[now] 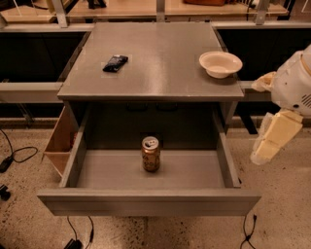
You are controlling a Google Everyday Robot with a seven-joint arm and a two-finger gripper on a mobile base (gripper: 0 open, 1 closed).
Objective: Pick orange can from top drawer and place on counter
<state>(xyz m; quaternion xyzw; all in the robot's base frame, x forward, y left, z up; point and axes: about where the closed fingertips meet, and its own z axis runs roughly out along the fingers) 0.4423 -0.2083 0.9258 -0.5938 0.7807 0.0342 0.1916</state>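
Camera view is showing me the orange can point(150, 154) standing upright mid-floor in the open top drawer point(146, 202). My tool point(265, 148) is hanging right of the desk point(155, 63), well apart from the can; it is open. A white bowl point(220, 63) and a black packet point(115, 63) are sitting on the desk.

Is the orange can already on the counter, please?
No, the orange can stands in the open top drawer; the pincer hangs off to the drawer's right.

Place: robot lab, likely.
Floor: speckled floor point(282, 214), loose cables point(7, 162).
Rear: wooden benches point(121, 8), metal posts point(59, 12).
Gripper: gripper point(265, 148) at right edge, beside top drawer point(146, 202).
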